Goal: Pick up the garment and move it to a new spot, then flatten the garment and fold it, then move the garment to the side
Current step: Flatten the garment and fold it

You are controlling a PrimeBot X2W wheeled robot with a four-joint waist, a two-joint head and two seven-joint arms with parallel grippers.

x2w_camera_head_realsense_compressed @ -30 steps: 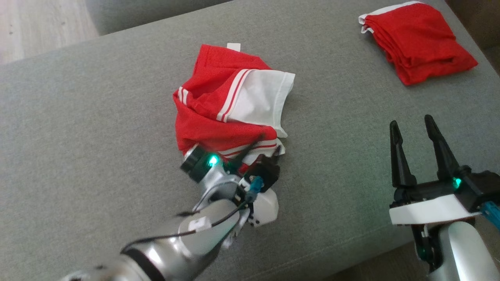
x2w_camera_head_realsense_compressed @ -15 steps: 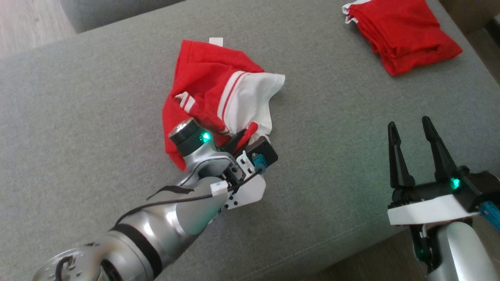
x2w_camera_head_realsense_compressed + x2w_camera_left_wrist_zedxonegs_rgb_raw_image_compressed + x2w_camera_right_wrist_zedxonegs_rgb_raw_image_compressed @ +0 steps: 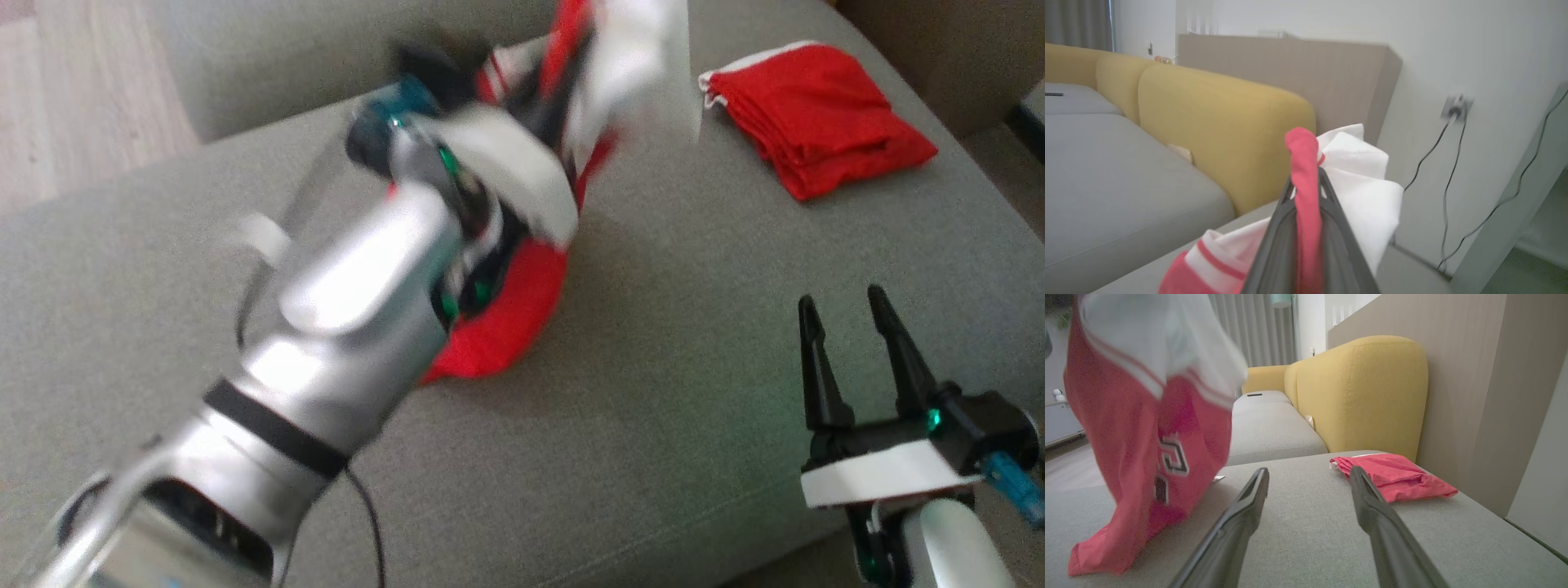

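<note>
The garment (image 3: 506, 327) is a red jersey with white striped panels. It hangs from my left gripper (image 3: 1305, 181), which is shut on a red fold of it, with white cloth (image 3: 1367, 183) bunched beside the fingers. The left arm (image 3: 351, 294) is raised and blurred over the grey cushion (image 3: 694, 343). The garment's (image 3: 1147, 449) lower hem still trails on the cushion. My right gripper (image 3: 841, 298) stands open at the lower right with nothing between its fingers, well apart from the cloth. In the right wrist view that gripper (image 3: 1308, 470) points over the cushion.
A folded red garment (image 3: 816, 114) lies at the cushion's far right corner, ahead of the right gripper and slightly to the right (image 3: 1392, 477). A yellow sofa back (image 3: 1363, 388) rises behind it. Wood floor (image 3: 73, 106) is at the far left, and cables hang on the wall (image 3: 1437, 139).
The left gripper has closed on the garment's near edge and risen fast, pulling most of it off the cushion. The head camera has shifted. The right gripper has stayed open and still.
</note>
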